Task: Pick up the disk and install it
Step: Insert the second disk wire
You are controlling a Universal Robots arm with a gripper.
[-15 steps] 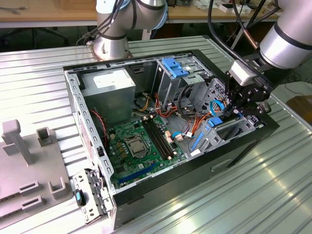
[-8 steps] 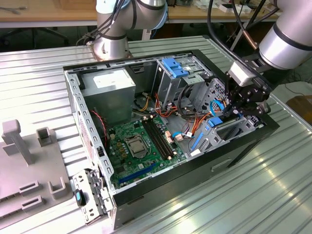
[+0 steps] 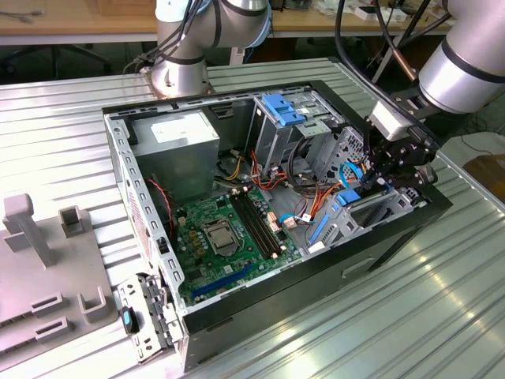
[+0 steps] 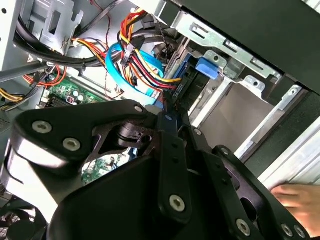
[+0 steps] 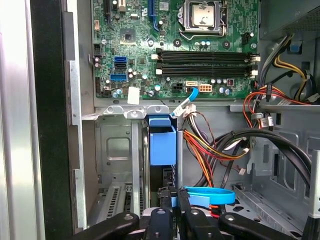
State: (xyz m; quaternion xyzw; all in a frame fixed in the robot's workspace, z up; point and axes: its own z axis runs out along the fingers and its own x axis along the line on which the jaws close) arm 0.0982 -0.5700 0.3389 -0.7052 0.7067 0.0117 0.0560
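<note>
Gripper (image 5: 171, 202) at lower centre of first wrist view, fingers pinched narrow on near edge of disk (image 5: 163, 145). Disk stands on edge in bay, long axis running straight up-frame from fingertips toward motherboard (image 5: 175, 45). Exterior view: gripper (image 3: 377, 180) at right, inside computer case (image 3: 394, 237).

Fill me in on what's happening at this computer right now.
A robot arm has its gripper down inside the open computer case, at the drive bay on the exterior view's right. In the first wrist view its fingers are closed on the edge of the disk, which stands on edge in its blue carrier between the bay's metal walls, beside a bundle of cables. The motherboard lies exposed in the case.
</note>
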